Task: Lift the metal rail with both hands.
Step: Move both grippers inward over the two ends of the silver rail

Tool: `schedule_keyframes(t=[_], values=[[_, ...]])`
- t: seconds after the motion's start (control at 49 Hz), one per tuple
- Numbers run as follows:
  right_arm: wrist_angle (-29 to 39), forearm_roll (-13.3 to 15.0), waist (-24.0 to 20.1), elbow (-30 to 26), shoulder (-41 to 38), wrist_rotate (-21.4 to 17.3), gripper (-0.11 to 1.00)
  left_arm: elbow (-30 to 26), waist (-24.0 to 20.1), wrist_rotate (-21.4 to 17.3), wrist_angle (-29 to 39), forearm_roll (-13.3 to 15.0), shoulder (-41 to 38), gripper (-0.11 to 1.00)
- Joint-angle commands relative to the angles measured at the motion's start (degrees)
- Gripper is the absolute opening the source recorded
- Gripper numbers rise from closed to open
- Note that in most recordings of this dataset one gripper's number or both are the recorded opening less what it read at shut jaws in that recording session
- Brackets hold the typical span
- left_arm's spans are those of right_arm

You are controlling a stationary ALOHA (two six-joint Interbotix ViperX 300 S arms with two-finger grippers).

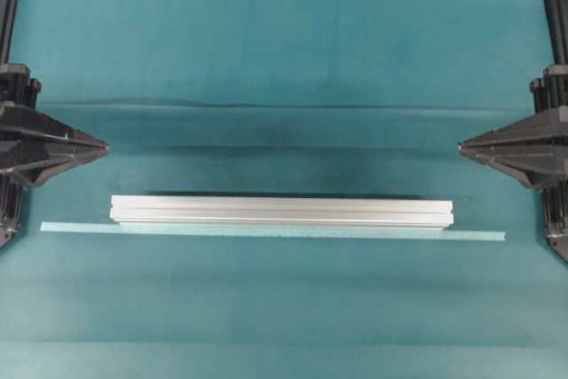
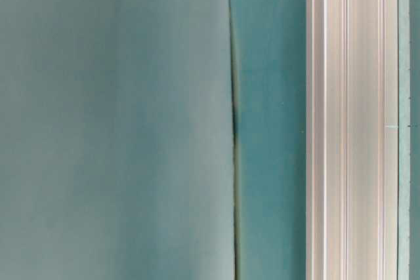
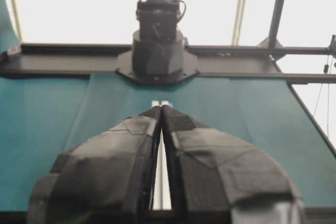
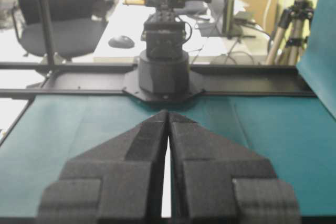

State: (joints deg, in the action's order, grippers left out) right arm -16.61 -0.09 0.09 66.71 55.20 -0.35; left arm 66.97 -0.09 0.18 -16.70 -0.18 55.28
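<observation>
One metal rail (image 1: 281, 210) is lying flat across the lower middle of the overhead frame, running left to right on the teal-covered bench (image 1: 284, 51), with a thin pale-blue tape strip (image 1: 479, 236) lying just below it and running alongside its lower edge. In the table-level view the rail's lengthwise grooves are showing clearly.

Both hands are sitting well apart from it. The left hand (image 1: 105, 145) is pointing inward from the left edge, and the right hand (image 1: 461, 144) from the right edge, both above the rail's line in the frame. Each is showing its fingers pressed nearly together and is gripping nothing; the wrist views are confirming only a thin slit between the pads.

Judgement: no step is under way; the approach is not yet begun. The next move is calling for both hands to spread, travel to the rail's two ends, straddle it and close evenly before any lift.
</observation>
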Motion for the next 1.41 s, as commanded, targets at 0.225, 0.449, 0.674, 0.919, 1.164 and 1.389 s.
schedule_keyframes(t=[0.225,0.449,0.674,0.919,1.164,1.389], values=[[6.5,-8.4,1.6,-3.3,-2.6,-3.7,-0.01,-6.7,0.8,5.6,14.1,-0.7,-3.2,-0.02],[20.4,-8.9,2.4,-8.0,-7.7,-9.3,-0.01,-11.1,0.6,5.1,29.1,-0.9,-5.9,-0.02],[37.8,-8.9,2.5,-15.3,-17.1,-11.2,-0.01,-17.7,0.1,5.3,38.6,-0.9,-12.0,-0.02],[55.3,-8.4,2.6,-24.5,-28.5,-10.6,-0.01,-24.8,-0.4,5.4,50.3,-0.9,-19.5,-0.02],[64.5,-6.9,2.5,-32.4,-37.2,-9.6,-0.01,-29.7,-0.7,6.1,58.3,-0.8,-25.7,-0.02],[69.3,-6.4,1.8,-35.9,-41.4,-4.7,-0.01,-31.6,-0.8,5.3,61.6,-1.3,-29.6,-0.02]])
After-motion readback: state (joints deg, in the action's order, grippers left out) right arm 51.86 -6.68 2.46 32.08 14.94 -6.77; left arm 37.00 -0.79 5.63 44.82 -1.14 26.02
